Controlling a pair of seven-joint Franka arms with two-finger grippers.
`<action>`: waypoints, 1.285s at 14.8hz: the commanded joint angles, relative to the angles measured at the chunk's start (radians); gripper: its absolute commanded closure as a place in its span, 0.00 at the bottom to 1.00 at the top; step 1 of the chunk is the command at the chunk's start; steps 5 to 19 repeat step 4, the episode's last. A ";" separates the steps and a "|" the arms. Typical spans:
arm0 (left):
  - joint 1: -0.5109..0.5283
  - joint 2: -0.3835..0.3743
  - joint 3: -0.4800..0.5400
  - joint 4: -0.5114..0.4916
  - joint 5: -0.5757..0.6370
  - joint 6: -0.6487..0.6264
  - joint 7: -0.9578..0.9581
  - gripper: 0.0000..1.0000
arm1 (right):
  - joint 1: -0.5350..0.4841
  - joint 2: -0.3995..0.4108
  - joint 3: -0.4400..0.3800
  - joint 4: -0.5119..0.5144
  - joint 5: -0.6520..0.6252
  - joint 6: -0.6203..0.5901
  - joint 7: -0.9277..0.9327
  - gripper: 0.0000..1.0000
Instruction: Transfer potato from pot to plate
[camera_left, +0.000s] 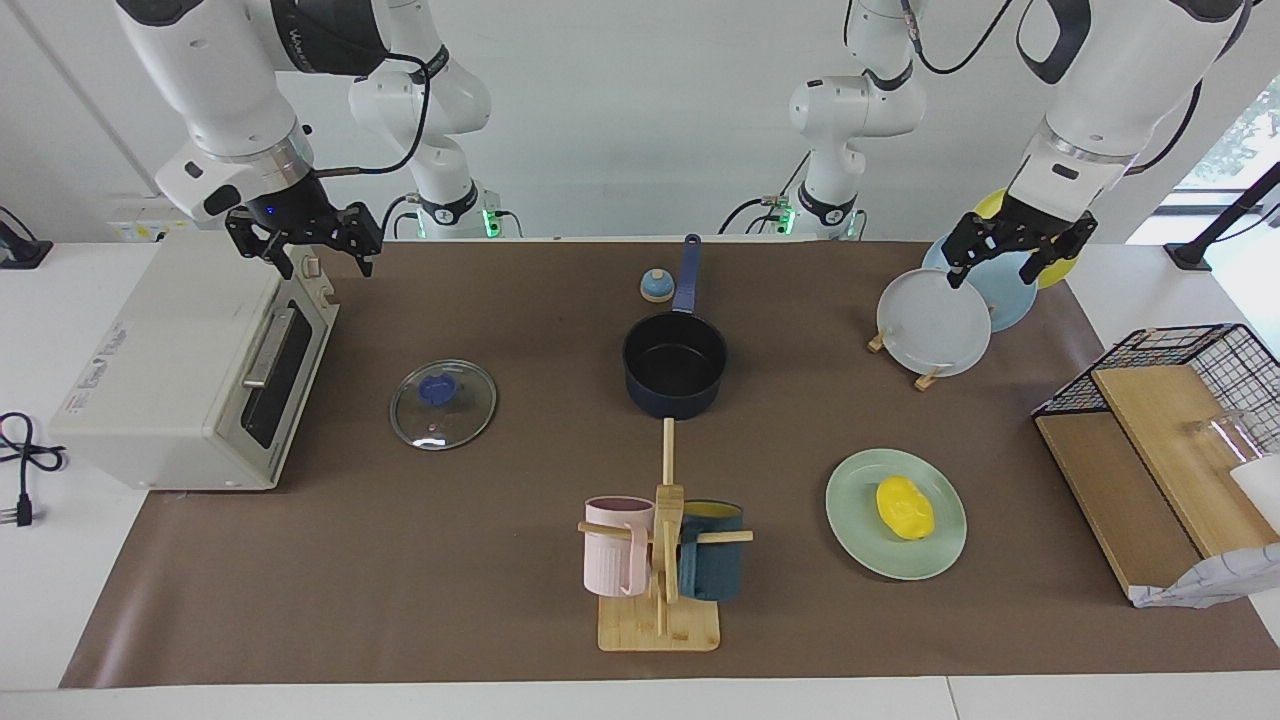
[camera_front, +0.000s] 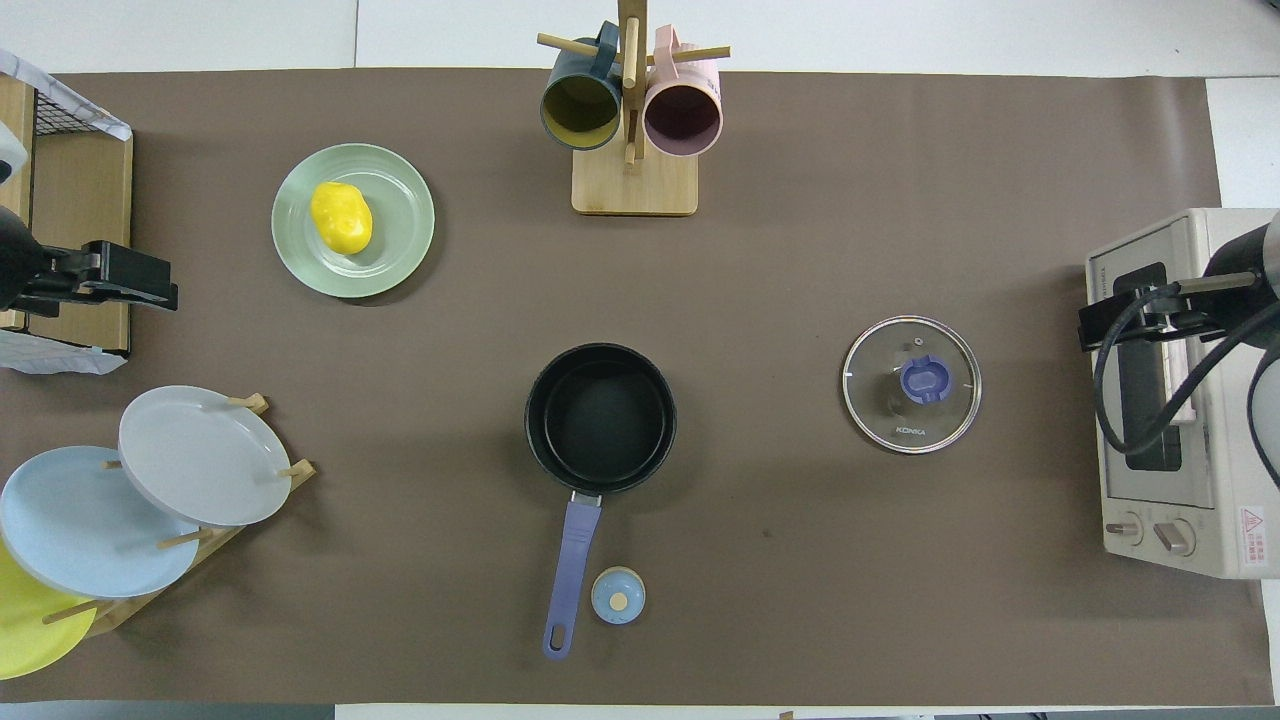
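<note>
Already your small glossy yellow potato (camera_left: 905, 507) lies on the round mint-green plate (camera_left: 860, 545); the dark navy saucepan (camera_left: 675, 372) sits empty. Left gripper (camera_left: 1012, 260) hangs wide-fingered near the plate rack (camera_left: 928, 378), right gripper (camera_left: 316, 250) likewise over the toaster oven (camera_left: 150, 370).

Open brown mat on desk (camera_left: 480, 570) between round glass lid with blue knob (camera_left: 442, 403) and dark navy saucepan with long blue handle (camera_left: 675, 365): clear lane. Saucepan interior bare, open from above. Wooden mug tree holding pink and dark teal mugs (camera_left: 660, 560) stands tall, farther from robots than saucepan, blocks straight low sweep there. Pale mint-green plate (camera_left: 860, 545) carries yellow lumpy potato (camera_left: 904, 506); nothing above it. Wooden rack of tilted grey, blue, yellow plates (camera_left: 935, 325) crowds left arm's end; cream toaster oven (camera_left: 190, 370) walls right arm's end.
</note>
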 joint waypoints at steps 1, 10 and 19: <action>0.014 -0.016 -0.007 -0.020 -0.043 0.003 0.008 0.00 | -0.010 -0.012 0.007 -0.005 0.015 0.002 -0.013 0.00; 0.015 -0.019 -0.004 -0.024 -0.042 -0.004 0.010 0.00 | -0.010 -0.012 0.007 -0.005 0.015 0.002 -0.013 0.00; 0.015 -0.019 -0.004 -0.024 -0.042 -0.004 0.010 0.00 | -0.010 -0.012 0.007 -0.005 0.015 0.002 -0.013 0.00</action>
